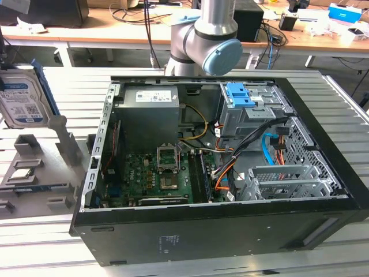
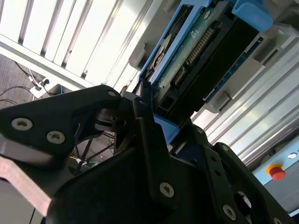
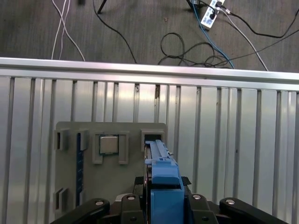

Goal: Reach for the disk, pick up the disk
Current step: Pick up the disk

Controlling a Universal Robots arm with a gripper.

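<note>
The disk (image 1: 20, 98) is a silver-grey hard drive with a white-and-blue label and a blue side rail. It stands on edge, tilted, at the exterior view's far left, just above the grey holder (image 1: 63, 144). In the first wrist view its blue rail (image 3: 161, 182) runs edge-on from my gripper (image 3: 161, 210) toward the holder's dark slot (image 3: 150, 136). My gripper's black fingers sit on either side of the disk, shut on it. In the second wrist view a black finger (image 2: 142, 121) lies against the disk's circuit-board face (image 2: 187, 60).
An open black computer case (image 1: 219, 231) takes up the exterior view's middle and right, with a blue latch piece (image 1: 239, 95) inside. The holder also carries a square silver chip (image 3: 110, 144). The slatted table ends at an edge (image 3: 149, 65), with cables on the floor beyond.
</note>
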